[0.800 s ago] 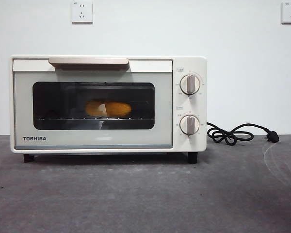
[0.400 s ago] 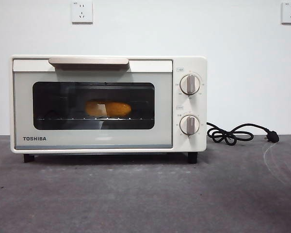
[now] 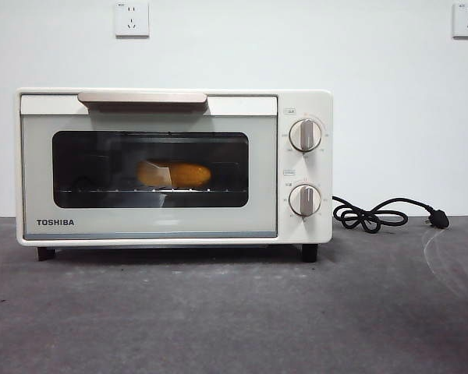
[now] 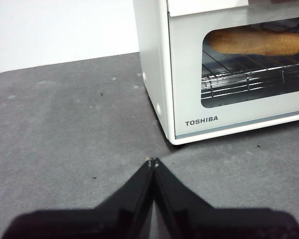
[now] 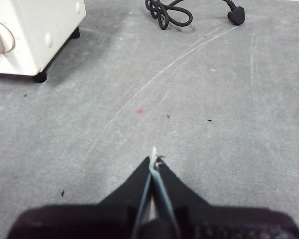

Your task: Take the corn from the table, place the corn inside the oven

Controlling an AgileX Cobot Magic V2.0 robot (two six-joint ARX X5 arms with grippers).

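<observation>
You are seeing the corn (image 3: pixel 175 174) lying on the rack inside the oven (image 3: pixel 174 167), door closed, so the task looks done. Both the left gripper (image 4: pixel 153 161) and right gripper (image 5: pixel 154 160) are hovering over the table (image 3: pixel 234 312), jaws pressed together, holding nothing. Dark glass is hiding the corn's kernels.

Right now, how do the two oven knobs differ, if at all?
The upper knob sits above the lower knob on the oven panel right of the door. The upper knob has a fuller arc of scale marks; the lower knob's marks are sparser. Both are round, cream, with the grip bar about vertical.
</observation>
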